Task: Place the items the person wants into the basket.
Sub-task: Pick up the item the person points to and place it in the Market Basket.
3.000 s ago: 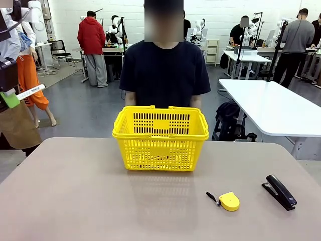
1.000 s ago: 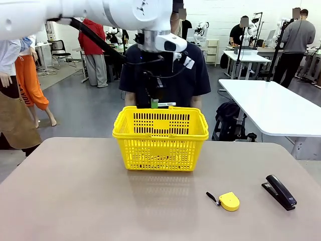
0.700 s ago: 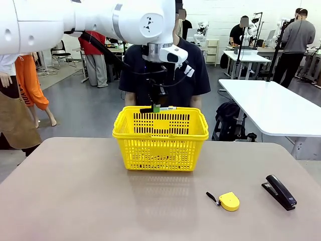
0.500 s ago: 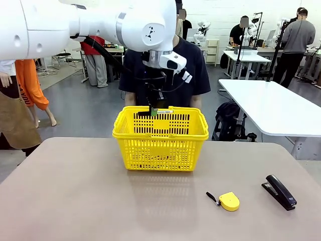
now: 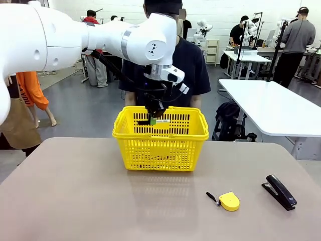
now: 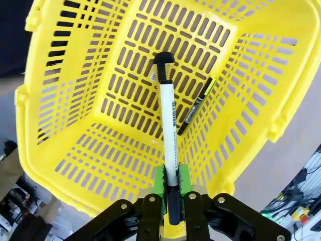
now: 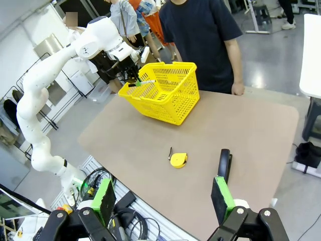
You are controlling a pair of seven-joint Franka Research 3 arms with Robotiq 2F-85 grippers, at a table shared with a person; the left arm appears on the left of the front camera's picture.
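The yellow basket (image 5: 160,150) stands mid-table in front of the person (image 5: 165,70). My left gripper (image 5: 153,119) hangs in the basket's mouth near its far rim, shut on a white-barrelled marker with a black cap (image 6: 168,115). In the left wrist view that marker lies roughly level above the basket (image 6: 75,90) floor, held between the green pads of the left gripper (image 6: 171,173). A thin black pen with a yellow tip (image 6: 195,105) lies against the inside of the basket. My right gripper (image 7: 163,198) is open and holds nothing, high above the near table edge.
A round yellow tape measure (image 5: 228,201) and a black stapler (image 5: 279,191) lie on the table's right side. The tape measure (image 7: 178,159) and stapler (image 7: 224,163) also sit below the right gripper. A white table (image 5: 271,108) stands behind on the right.
The left arm swung in over the basket and has come down, so the marker has dropped from above the far rim into the basket's mouth.
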